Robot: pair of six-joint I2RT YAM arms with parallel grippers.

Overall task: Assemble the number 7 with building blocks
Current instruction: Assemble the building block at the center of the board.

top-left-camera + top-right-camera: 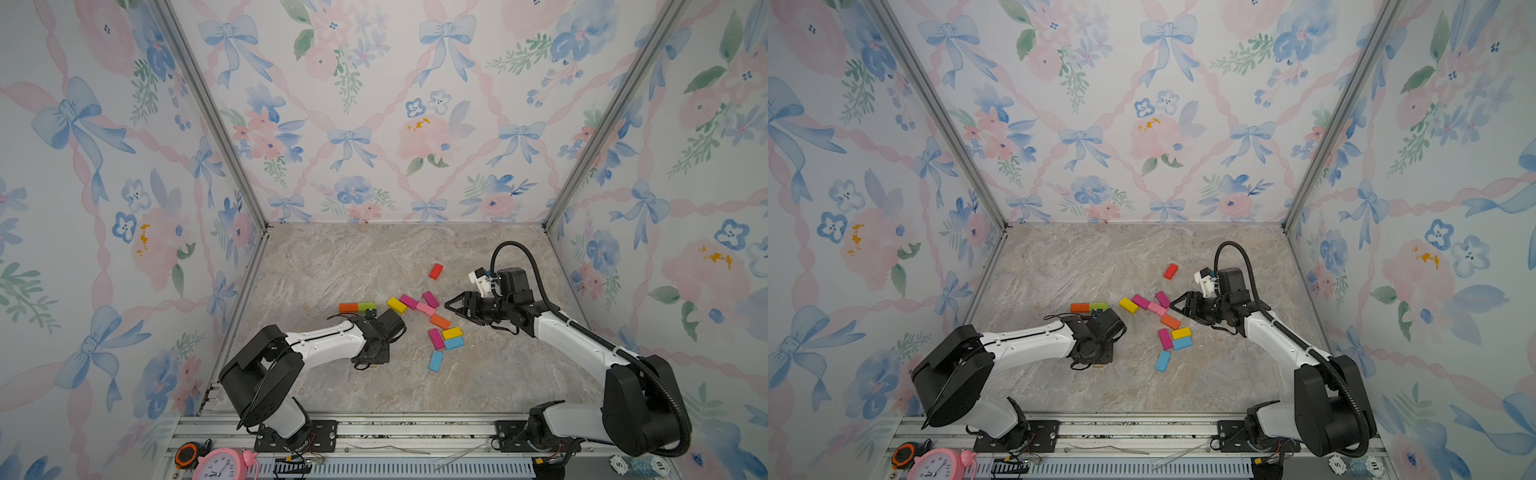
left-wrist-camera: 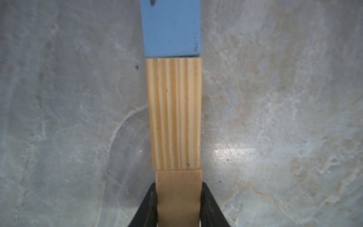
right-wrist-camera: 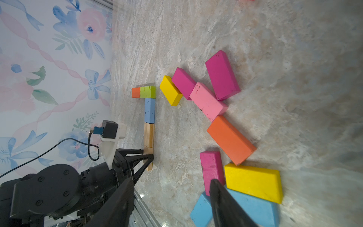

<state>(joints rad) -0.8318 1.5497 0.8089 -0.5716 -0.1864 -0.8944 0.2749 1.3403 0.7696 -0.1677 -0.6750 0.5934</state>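
– Plain wood, that flat rectangular block (image 2: 177, 196) in the left gripper (image 2: 177, 188)?
– Yes, jaws clamped on its long sides, low over the marble-pattern tabletop (image 2: 78, 118). Just ahead of the fingertips, end to end: a second grained wooden block (image 2: 174, 114), then a light blue block (image 2: 171, 29).
– And beyond?
– A lime green block (image 3: 147, 92) and an orange block (image 3: 136, 92), laid crosswise at the line's far end.
– The right gripper (image 3: 171, 181)?
– Jaws spread apart, holding nothing. Just beneath its fingertips lie a magenta block (image 3: 211, 169), a yellow block (image 3: 253, 182) and a sky blue block (image 3: 255, 210); a red block (image 1: 436, 271) sits apart, off to its side.
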